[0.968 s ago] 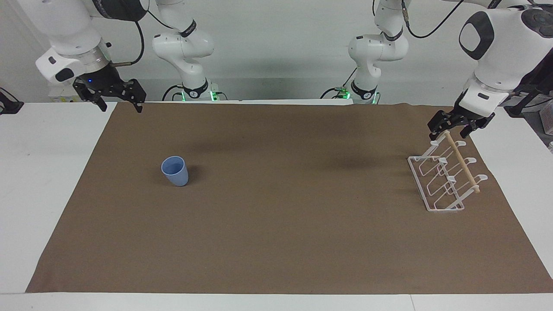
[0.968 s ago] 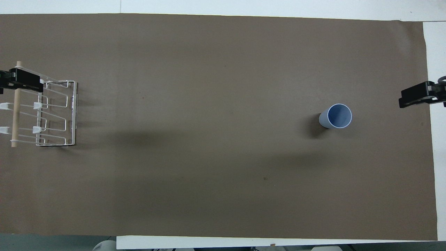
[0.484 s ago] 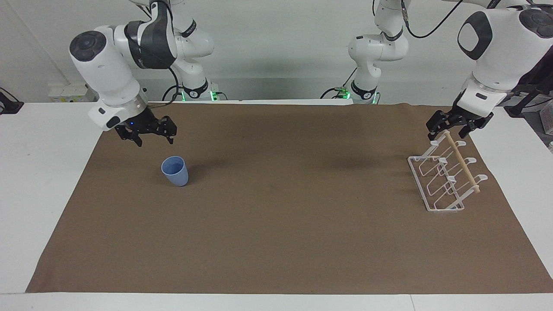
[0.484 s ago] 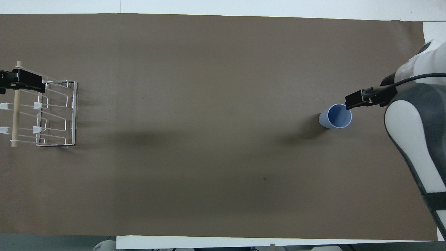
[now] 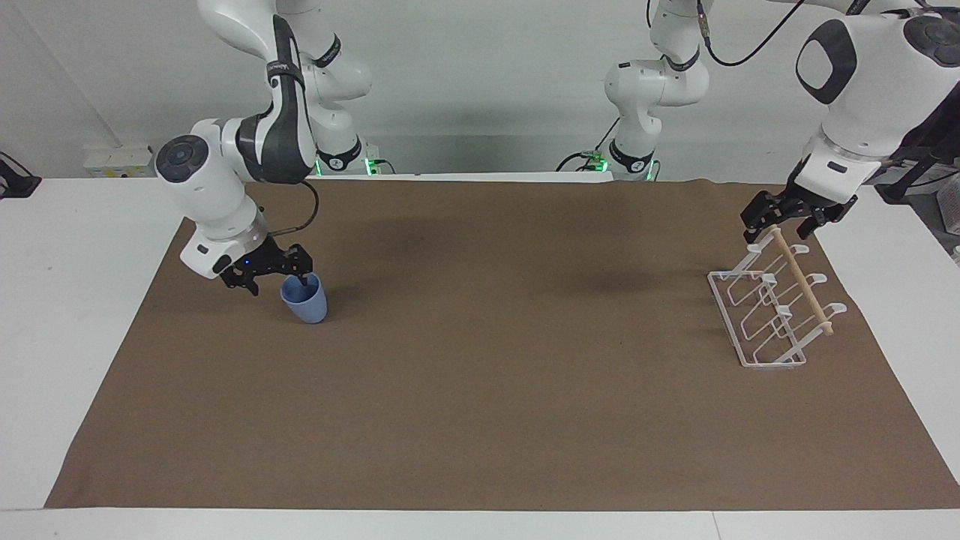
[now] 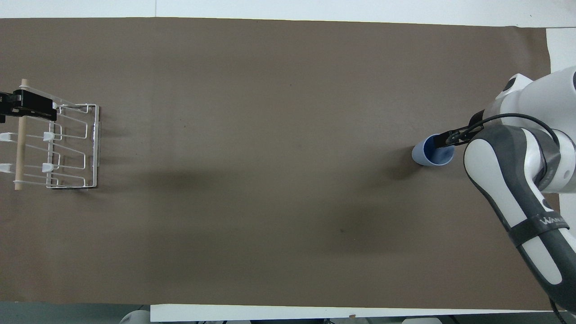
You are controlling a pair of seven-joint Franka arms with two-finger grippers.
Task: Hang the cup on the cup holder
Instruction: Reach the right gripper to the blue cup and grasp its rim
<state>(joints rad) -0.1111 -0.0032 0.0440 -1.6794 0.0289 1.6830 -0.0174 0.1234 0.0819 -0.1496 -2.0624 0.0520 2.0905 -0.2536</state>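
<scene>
Legible writing: one partial mark, "WAN…", in white on the dark band of the right arm's forearm, overhead view; no other readable label. Count: one cup, one cup holder, two arms, one brown mat over the white surface. The cup is light blue and handleless, standing upright with mouth up on the mat toward the right arm's end of the surface. Right pincer is at the cup's rim: fingers spread, one finger dipping inside the mouth on the side toward the right arm's end, the other outside the wall; jaws open, not clamped on the wall. In the overhead view one dark fingertip shows within the cup opening. The cup holder, a white wire rack with one wooden dowel along the top, stands on the mat toward the left arm's end, well apart from the cup; several slanted looped prongs with white tips, exact number hard to count. Left pincer sits at the dowel's end nearer the robots, over the rack's top corner; its fingers are open. In the overhead view the left pincer overlaps the dowel.
</scene>
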